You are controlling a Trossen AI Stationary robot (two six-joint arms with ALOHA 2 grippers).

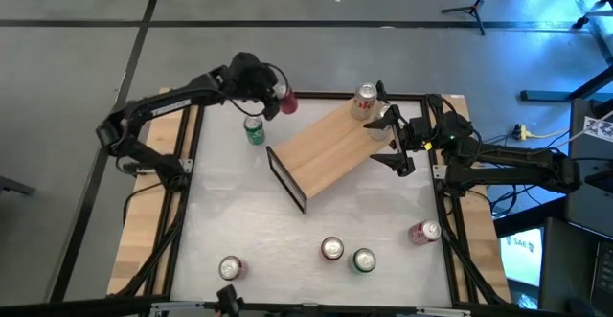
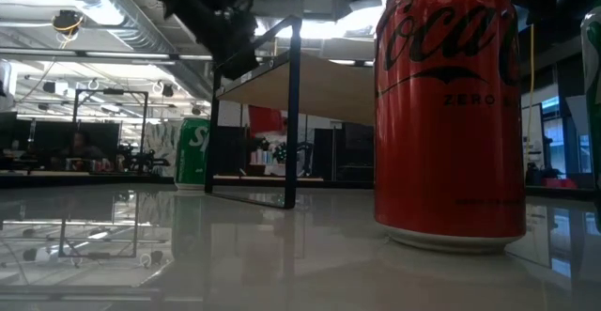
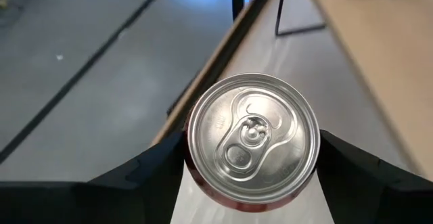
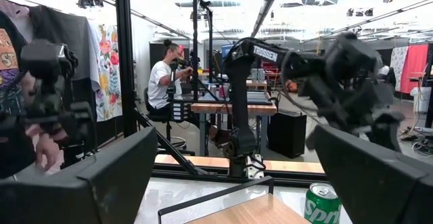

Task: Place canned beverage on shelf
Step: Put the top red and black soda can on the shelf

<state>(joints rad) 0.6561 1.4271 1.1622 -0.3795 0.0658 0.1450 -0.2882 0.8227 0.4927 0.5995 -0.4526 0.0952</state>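
The white desk (image 1: 230, 192) carries several loose cans: a green can (image 1: 254, 131) stands near the far edge just beside the shelf's left end, and along the near edge stand a silver-topped can (image 1: 229, 268), a red can (image 1: 331, 250), another green can (image 1: 364, 260) and a red can toward the right. The shelf (image 1: 326, 149), a light-wood plank on black frame ends, sits angled across the far middle of the desk, and two cans (image 1: 365, 97) already stand on its far right end. The upright green can lies between the left hand and the shelf's near end. The left hand (image 1: 278, 101) hangs above the far left part of the desk, just beyond the shelf's left end, and holds a red canned beverage (image 3: 253, 139) tilted, lifted clear of the surface; its two dark fingers (image 3: 145, 173) press against opposite sides of the can body. The shelf's wooden top shows close beside the held can in the left wrist view. The right hand (image 1: 388, 130) waits over the shelf's right end with its jaws spread wide, gripping nothing.
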